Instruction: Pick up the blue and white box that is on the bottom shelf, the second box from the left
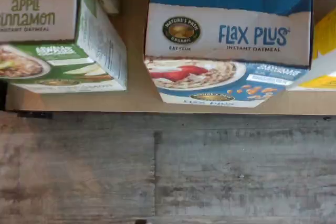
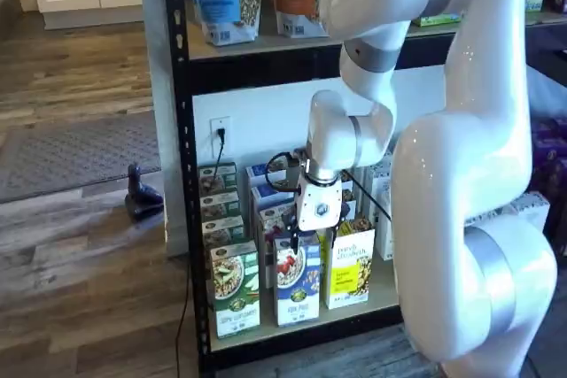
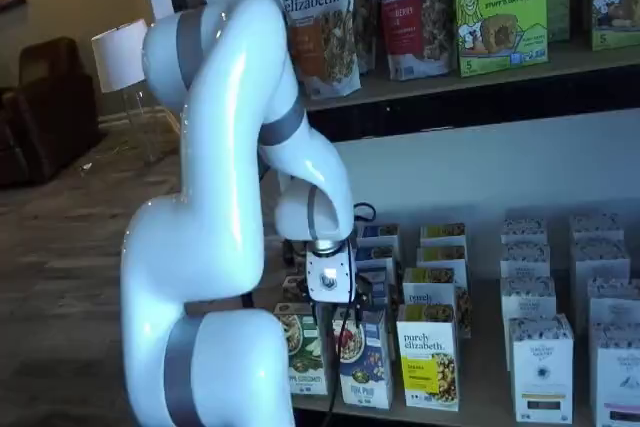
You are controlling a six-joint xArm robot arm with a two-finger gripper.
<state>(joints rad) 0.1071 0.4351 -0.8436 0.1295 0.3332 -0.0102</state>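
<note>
The blue and white box (image 1: pixel 228 40), marked Flax Plus with a bowl and red berries, stands upright at the front of the bottom shelf (image 1: pixel 136 98). It shows in both shelf views (image 2: pixel 297 294) (image 3: pixel 366 365), between a green and white carton (image 2: pixel 235 294) and a yellow carton (image 2: pixel 347 272). My gripper (image 2: pixel 312 241) hangs just above the blue box's top, also seen in a shelf view (image 3: pixel 347 309). Its black fingers stand apart with a gap and hold nothing. No finger shows in the wrist view.
More cartons stand in rows behind the front ones. White boxes (image 3: pixel 542 367) fill the shelf to the right. Granola bags (image 3: pixel 315 17) sit on the higher level. My white arm (image 2: pixel 461 201) stands in front of the rack. Grey wood floor (image 1: pixel 168 171) lies below the shelf edge.
</note>
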